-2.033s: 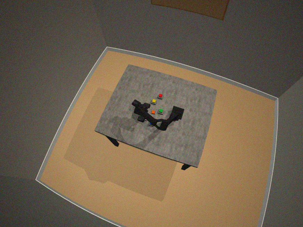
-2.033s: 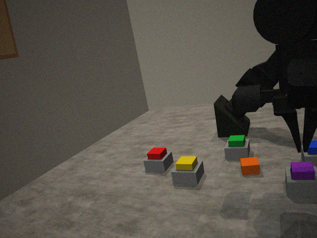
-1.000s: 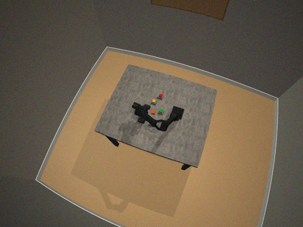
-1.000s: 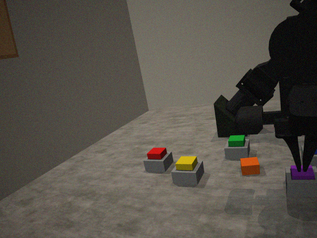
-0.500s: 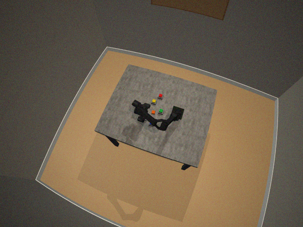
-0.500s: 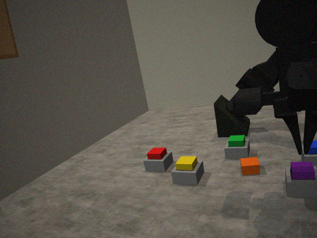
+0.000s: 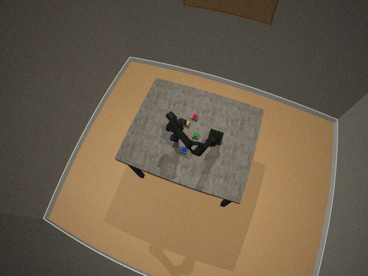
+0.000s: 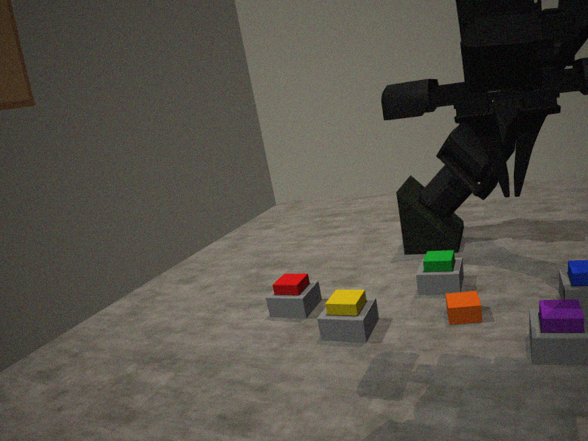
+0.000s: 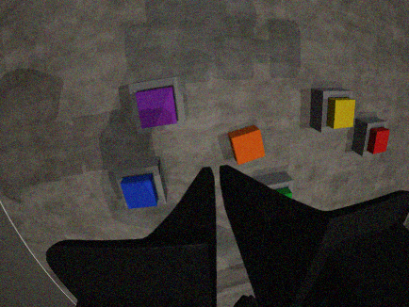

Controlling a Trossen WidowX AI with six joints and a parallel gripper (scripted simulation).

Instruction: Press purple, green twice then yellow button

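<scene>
Mottled matt stone-like table top point(image 8: 189, 332)

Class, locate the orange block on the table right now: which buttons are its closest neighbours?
In the exterior view the orange block lies directly on the table, without a grey base, just in front of the green button, between the yellow button and the purple button.
</scene>
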